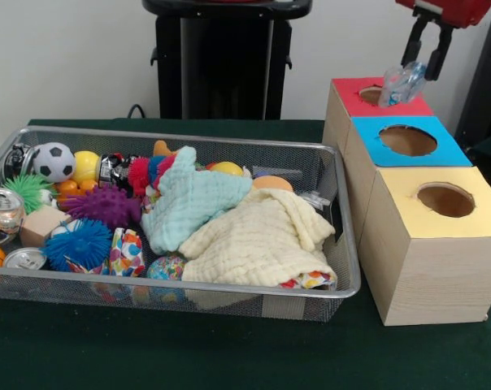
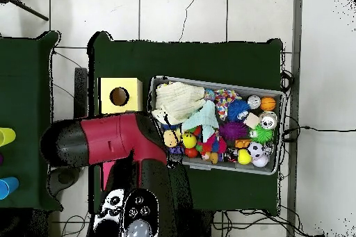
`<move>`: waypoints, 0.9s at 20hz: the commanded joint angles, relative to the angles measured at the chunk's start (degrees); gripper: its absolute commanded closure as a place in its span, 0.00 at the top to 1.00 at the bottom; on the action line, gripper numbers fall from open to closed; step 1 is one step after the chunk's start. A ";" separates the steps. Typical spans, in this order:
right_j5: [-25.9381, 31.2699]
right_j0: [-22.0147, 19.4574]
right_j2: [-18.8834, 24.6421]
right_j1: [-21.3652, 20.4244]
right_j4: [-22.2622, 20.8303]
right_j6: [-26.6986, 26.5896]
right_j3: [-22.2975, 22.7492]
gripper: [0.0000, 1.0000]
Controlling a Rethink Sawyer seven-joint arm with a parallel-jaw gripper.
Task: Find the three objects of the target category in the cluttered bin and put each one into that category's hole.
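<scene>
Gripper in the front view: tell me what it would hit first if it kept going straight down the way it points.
The gripper points down, shut on a crushed clear plastic bottle. Straight below is the red-topped box. The bottle would likely meet the box top beside the hole first, though depth is hard to judge.

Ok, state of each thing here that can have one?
claw: shut on crushed bottle, above the red box
crushed bottle: held, partly over the hole
red box: hole partly covered by bottle
blue box: hole open
yellow box: hole open
wire bin: full of toys and cloths
</scene>
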 commanded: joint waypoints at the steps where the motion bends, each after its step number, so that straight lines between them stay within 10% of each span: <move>1: -4.52 1.17 1.87 2.96 2.57 6.47 7.73 0.00; 18: -9.94 5.17 -1.87 7.75 1.90 7.83 7.32 0.00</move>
